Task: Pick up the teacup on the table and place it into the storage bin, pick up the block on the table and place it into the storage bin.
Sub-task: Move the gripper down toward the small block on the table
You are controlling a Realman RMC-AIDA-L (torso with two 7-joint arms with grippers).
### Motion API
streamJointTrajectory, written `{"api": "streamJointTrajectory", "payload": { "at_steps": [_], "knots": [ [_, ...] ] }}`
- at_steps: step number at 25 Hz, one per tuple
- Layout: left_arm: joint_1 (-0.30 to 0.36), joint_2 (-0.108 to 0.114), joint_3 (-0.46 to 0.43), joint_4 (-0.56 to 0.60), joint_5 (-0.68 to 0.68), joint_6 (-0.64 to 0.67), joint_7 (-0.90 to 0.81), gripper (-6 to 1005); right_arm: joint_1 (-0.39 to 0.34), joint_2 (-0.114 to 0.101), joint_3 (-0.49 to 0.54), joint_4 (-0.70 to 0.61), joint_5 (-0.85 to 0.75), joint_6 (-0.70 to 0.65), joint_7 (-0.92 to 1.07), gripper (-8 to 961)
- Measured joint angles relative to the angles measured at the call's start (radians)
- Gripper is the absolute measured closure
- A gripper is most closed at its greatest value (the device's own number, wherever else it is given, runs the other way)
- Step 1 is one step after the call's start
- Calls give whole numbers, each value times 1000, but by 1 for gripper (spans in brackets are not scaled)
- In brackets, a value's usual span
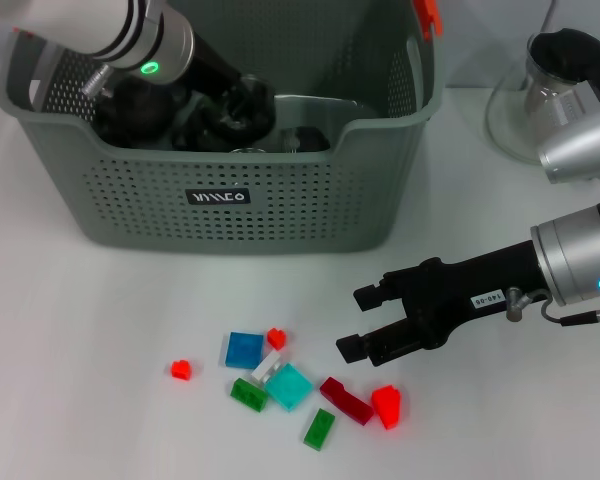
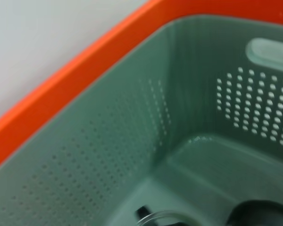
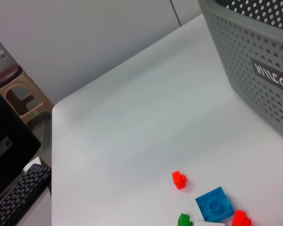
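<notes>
The grey-green storage bin stands at the back of the table, and its wall also fills the left wrist view. My left gripper reaches down inside it, the fingers hidden among dark parts. A clear glass rim, apparently the teacup, shows low in the bin under that gripper. Several small blocks lie in front of the bin, among them a blue block, a teal block and a bright red block. My right gripper hangs open and empty just above and right of them.
A glass pot with a black lid stands on a clear dish at the back right. The bin's orange handle clip sticks up at its rim. Beyond the table's left edge are a keyboard and a stool.
</notes>
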Motion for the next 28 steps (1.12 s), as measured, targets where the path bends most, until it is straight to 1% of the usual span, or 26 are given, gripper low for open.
{"api": "streamJointTrajectory", "payload": {
  "at_steps": [3,9,14,16,17,19,21,23,25,28],
  "knots": [
    [17,-4,-6,56,-3,14,-19,622,0,0,0,-1,0,0,0,28],
    [59,-6,-11,206,-7,84,-70,397,0,-1,0,-3,-1,0,-2,28],
    [102,-7,-26,373,-15,194,-105,178,2,-5,3,-8,-2,-5,1,29],
    [121,-10,-41,436,-40,245,-104,157,3,-7,4,-9,-2,-6,2,29],
    [134,-10,-57,481,-75,286,-99,146,4,-8,4,-9,-2,-7,2,29],
    [151,-8,-80,529,-146,344,-88,125,6,-10,3,-9,-2,-7,2,29],
    [184,0,-124,595,-291,453,-56,114,8,-12,3,-9,-2,-7,1,29],
    [213,4,-160,633,-411,548,-13,115,9,-17,2,-10,-2,-9,-1,29],
    [254,4,-204,665,-558,668,52,115,10,-21,2,-11,-2,-14,-2,29],
    [312,4,-253,675,-726,813,139,115,11,-25,2,-12,-1,-18,-9,29]
  ]
}}
